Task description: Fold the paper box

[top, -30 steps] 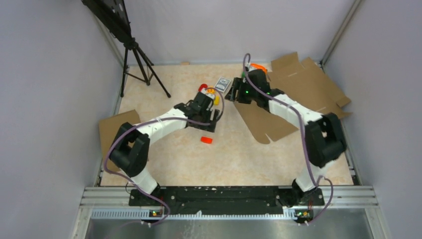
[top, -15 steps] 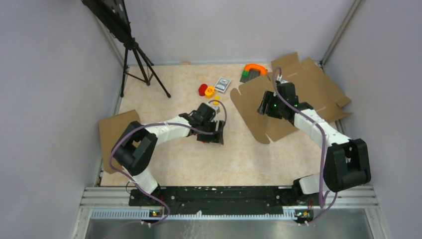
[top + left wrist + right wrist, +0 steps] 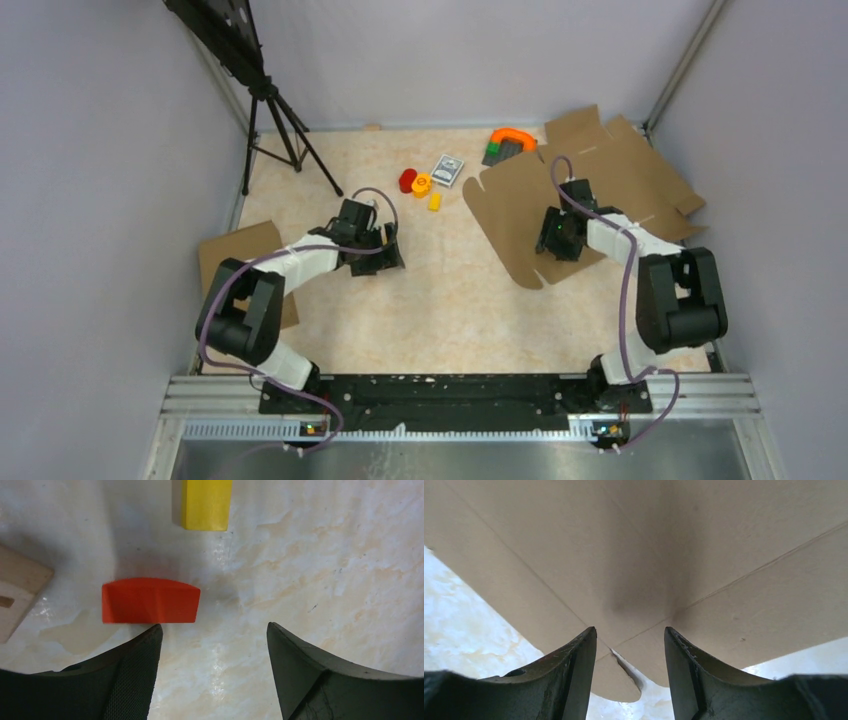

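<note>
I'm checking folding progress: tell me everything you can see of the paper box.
The paper box is a plain brown cardboard sheet, die-cut with flaps, tabs and rounded corners, scored with crease lines. It lies unfolded and mostly flat on the far right of the table. The right gripper is over its near left part, jaws open; contact cannot be told. A green and orange toy sits at its far left edge.

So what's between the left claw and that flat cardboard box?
Nothing but bare table, as the top view shows. The left gripper hangs left of the box; a yellow block lies off that line, farther back.
</note>
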